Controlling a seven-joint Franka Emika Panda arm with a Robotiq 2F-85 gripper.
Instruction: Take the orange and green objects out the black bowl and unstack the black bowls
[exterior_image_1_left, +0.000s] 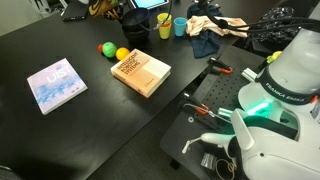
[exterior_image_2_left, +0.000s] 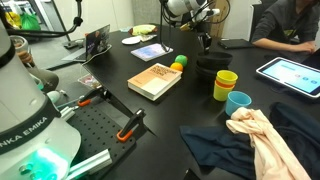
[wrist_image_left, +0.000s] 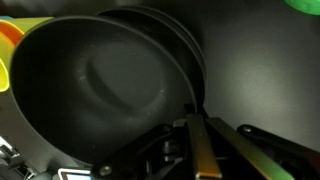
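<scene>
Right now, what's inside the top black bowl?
The top black bowl looks empty. A second bowl sits nested under it; the gripper hides part of the near rim.

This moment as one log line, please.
green ball, orange ball: out, beside book | black bowls: stacked, empty | claw: at rim, grip unclear

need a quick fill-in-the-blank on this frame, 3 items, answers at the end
1. The green ball and orange ball lie on the table beside the brown ___.
2. In the wrist view, the top black bowl is ___ inside.
3. Next to the teal cup stands a ___ cup.
Answers: book; empty; yellow.
</scene>
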